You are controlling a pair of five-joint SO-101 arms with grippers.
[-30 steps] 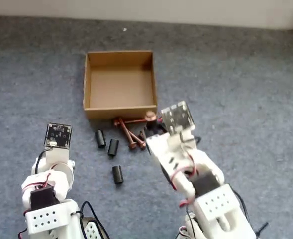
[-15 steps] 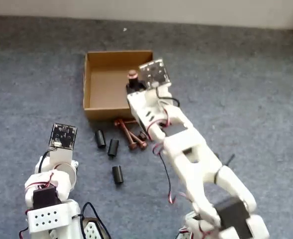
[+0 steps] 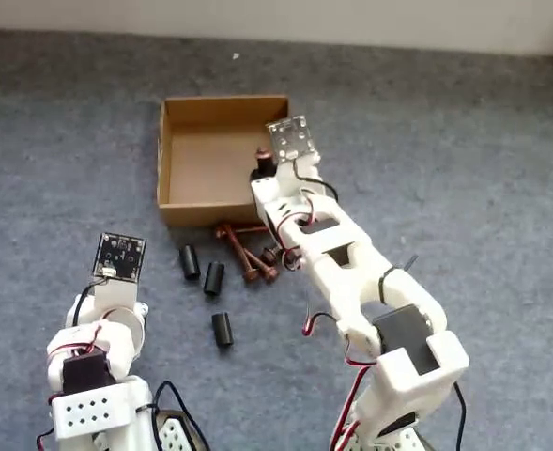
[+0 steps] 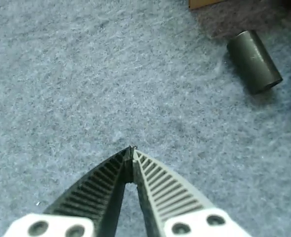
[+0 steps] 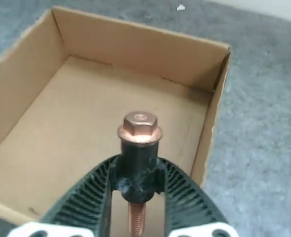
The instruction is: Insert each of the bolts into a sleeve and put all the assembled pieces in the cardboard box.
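My right gripper (image 5: 137,180) is shut on a black sleeve (image 5: 137,163) with a copper bolt (image 5: 140,127) standing through it, head up. It hangs over the open cardboard box (image 5: 135,47), near the box's right wall; in the high view the held piece (image 3: 264,162) is inside the box's (image 3: 166,160) outline. Loose copper bolts (image 3: 246,252) lie in a pile just in front of the box. Three black sleeves (image 3: 191,262) (image 3: 214,278) (image 3: 222,329) lie to their left. My left gripper (image 4: 132,159) is shut and empty, low over the carpet, with one sleeve (image 4: 254,61) ahead of it.
Grey carpet (image 3: 464,150) covers the whole work area, with open room to the right of the box and at the far left. The left arm's camera board (image 3: 119,256) sits beside the sleeves. A pale wall strip (image 3: 351,19) runs along the back.
My right arm has swung from beside the bolt pile across to over the box, carrying the bolt-and-sleeve piece, and come down lower. The left arm shifted slightly.
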